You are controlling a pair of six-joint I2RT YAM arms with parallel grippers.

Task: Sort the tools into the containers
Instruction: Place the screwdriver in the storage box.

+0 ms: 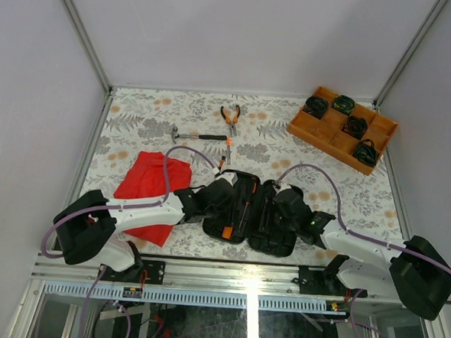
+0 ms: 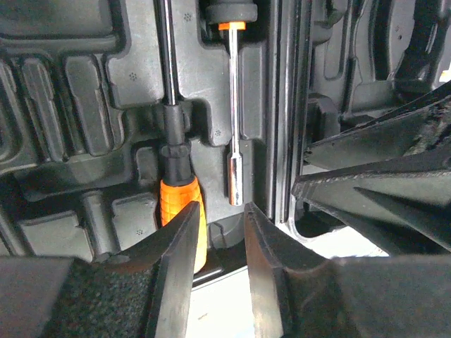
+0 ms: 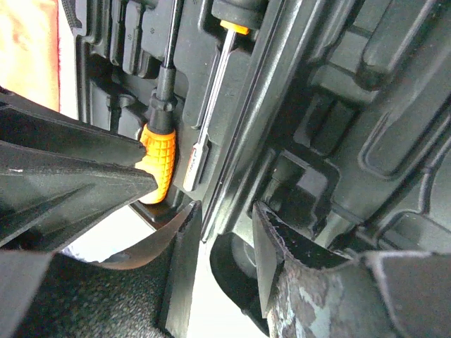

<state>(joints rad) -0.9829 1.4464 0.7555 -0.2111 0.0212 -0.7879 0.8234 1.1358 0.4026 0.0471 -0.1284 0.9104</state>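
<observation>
tool case (image 1: 254, 230) open flat at near table (image 1: 339, 187) edge; orange-handled screwdriver (image 2: 181, 211), nut driver (image 2: 235, 158) seated in slots. hammer (image 1: 201, 137), pliers (image 1: 229, 117) beyond case. left gripper (image 2: 220, 211), right gripper (image 3: 225, 211): fingers parted at case near rim, grasping nothing.

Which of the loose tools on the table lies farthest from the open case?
The orange-handled pliers, at the far side of the table. The hammer lies between them and the black case.

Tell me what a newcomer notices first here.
An open black tool case lies at the near middle of the table, left gripper and right gripper over it, an orange-handled screwdriver in its slot. A red cloth sits to its left, and an orange compartment tray stands at the far right corner.
</observation>
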